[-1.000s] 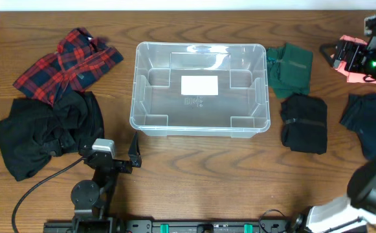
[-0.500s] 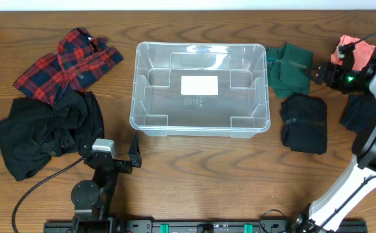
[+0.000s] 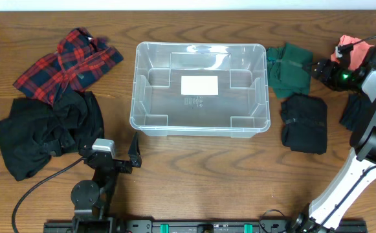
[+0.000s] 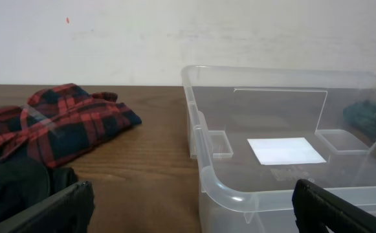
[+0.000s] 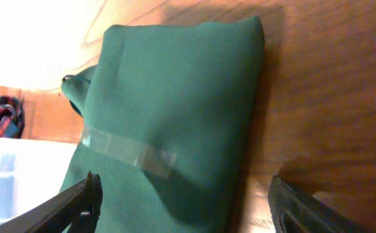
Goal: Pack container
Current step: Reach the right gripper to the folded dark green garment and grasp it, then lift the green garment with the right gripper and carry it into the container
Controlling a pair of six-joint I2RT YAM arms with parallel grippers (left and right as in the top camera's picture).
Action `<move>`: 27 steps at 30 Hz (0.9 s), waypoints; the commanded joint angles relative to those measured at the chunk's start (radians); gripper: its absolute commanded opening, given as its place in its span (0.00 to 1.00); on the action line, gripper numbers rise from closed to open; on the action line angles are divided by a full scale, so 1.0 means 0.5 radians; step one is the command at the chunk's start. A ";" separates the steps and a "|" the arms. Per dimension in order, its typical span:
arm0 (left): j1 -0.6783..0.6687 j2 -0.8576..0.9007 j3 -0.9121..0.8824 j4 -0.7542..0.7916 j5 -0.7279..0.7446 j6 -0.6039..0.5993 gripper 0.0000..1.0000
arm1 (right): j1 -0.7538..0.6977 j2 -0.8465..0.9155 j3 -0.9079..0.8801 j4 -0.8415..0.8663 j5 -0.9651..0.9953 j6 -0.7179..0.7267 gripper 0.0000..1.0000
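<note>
AT THE TABLE: Your right gripper [image 5: 188,194] hangs over the folded green garment [image 5: 175,103]. Its jaws stand wide, one finger at each lower corner of the wrist view, and green cloth fills the space between them (whether either finger touches the fabric cannot be told from here). A strip of clear tape [image 5: 131,153] crosses the garment. Seen from overhead, that gripper sits at the green garment's right edge, and its arm reaches in from the right side of the wooden table [image 3: 194,184].

The container [image 3: 199,129] lies open-topped in the middle of the table, toward the far edge, with its white label [image 3: 199,85] showing on the floor. The green garment lies just beside its right wall. A folded black garment [image 3: 304,123] lies toward the near edge from the green one, apart from the container. Further right, a dark blue garment [image 3: 347,115] is partly hidden behind the right arm, and a coral-pink cloth [image 3: 359,44] shows near the far right corner.

Your left gripper [image 4: 191,194] is held up at the near left of the table. Its jaws are spread wide and hold nothing, and it faces the container's near left corner. Left of the container a red plaid shirt [image 3: 68,63] lies spread out. A crumpled black garment [image 3: 45,133] lies against the shirt's near side, and a black cable [image 3: 35,188] curls across the wood below it
</note>
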 commanded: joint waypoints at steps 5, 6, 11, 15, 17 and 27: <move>-0.006 -0.010 -0.038 -0.063 0.012 -0.004 0.98 | 0.152 0.118 -0.022 -0.011 0.293 0.254 0.66; -0.006 -0.010 -0.038 -0.064 0.012 -0.004 0.98 | 0.163 0.118 -0.022 -0.015 0.315 0.256 0.64; -0.006 -0.010 -0.038 -0.063 0.012 -0.004 0.98 | 0.200 0.118 -0.022 -0.047 0.485 0.344 0.25; -0.006 -0.010 -0.038 -0.063 0.012 -0.004 0.98 | 0.191 0.110 -0.021 -0.050 0.487 0.343 0.01; -0.006 -0.010 -0.038 -0.064 0.012 -0.004 0.98 | 0.185 0.086 -0.021 -0.051 0.487 0.341 0.01; -0.006 -0.010 -0.038 -0.064 0.012 -0.004 0.98 | 0.175 -0.533 -0.017 -0.165 0.503 0.302 0.01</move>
